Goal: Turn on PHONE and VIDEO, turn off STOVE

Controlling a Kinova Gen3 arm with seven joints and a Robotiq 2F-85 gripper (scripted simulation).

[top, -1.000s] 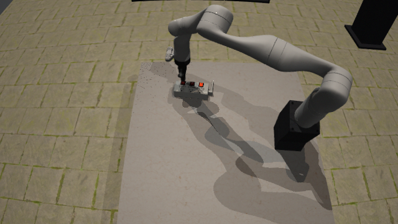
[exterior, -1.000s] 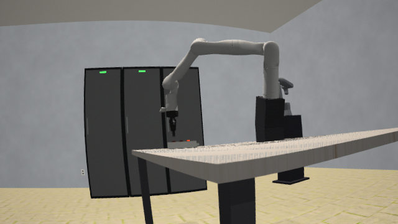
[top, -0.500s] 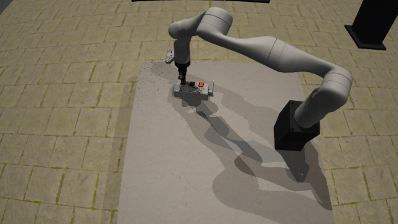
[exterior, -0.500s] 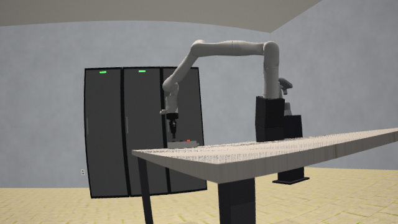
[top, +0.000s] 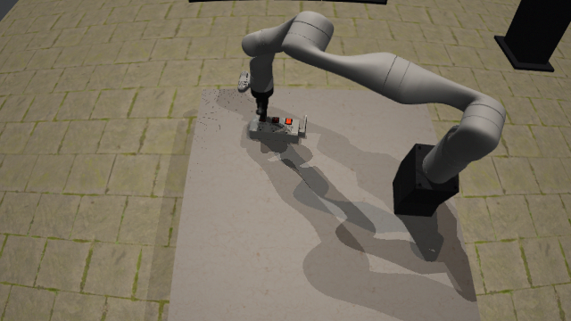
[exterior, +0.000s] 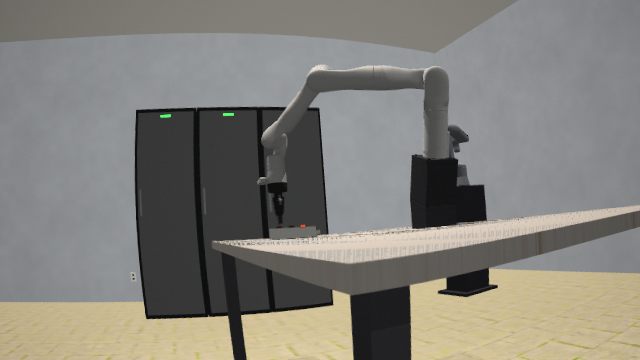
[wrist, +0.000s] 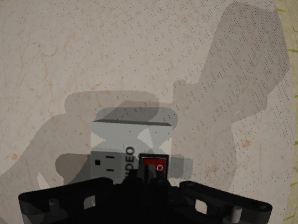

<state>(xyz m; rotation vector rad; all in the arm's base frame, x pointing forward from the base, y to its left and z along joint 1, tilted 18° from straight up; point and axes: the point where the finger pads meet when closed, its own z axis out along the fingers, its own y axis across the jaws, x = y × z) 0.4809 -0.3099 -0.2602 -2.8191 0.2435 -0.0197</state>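
The grey power strip (top: pixel 277 132) (exterior: pixel 294 232) (wrist: pixel 131 137) lies right way up near the far left corner of the table (top: pixel 268 250) (exterior: pixel 400 250) (wrist: pixel 100 36). In the top view its right switch (top: pixel 288 120) glows bright red, and the middle switch (top: pixel 276 119) is dark red. The left switch is hidden under my fingers. My gripper (top: pixel 262 118) (exterior: pixel 280 220) (wrist: pixel 146 175) is shut, points straight down and has its tips at the strip's left end, on or just above that switch. The wrist view shows a red switch (wrist: pixel 153 160) right at the fingertips. A label beside it reads "VIDEO".
The arm's black base block (top: pixel 424 183) (exterior: pixel 434 190) stands on the table's right side. The table's left edge lies close to the strip. Tall black cabinets (exterior: pixel 200 210) stand behind the table, and a black pillar (top: pixel 531 36) stands on the floor at the far right.
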